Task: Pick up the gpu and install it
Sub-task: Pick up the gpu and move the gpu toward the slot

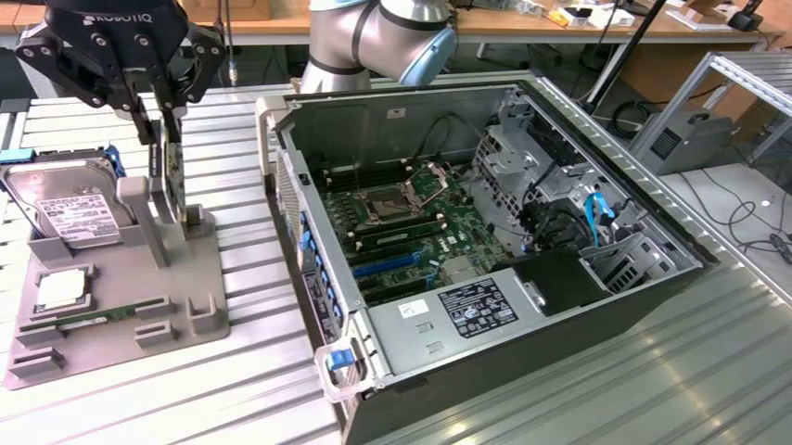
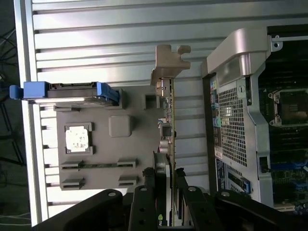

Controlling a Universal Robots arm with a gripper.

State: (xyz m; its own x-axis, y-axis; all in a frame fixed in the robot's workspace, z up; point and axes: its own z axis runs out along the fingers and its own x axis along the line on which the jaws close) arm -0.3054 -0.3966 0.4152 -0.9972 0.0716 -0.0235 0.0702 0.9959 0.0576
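Gripper closed on the gpu, which is held on edge in the air above the edge of the grey holder tray nearest the open computer case; its silver bracket projects past the tray's edge. The tray holds a hard drive with blue rails, a processor and a memory stick. Tray and case rest on a ribbed metal desk.

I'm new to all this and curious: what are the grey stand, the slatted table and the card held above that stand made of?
Grey stand: looks like matte moulded or printed plastic; it is an even dull grey with no shine.
Table: probably aluminium, going by the pale brushed metal slats with grooves.
gpu: a greenish circuit board with a pale metal end bracket, possibly steel.
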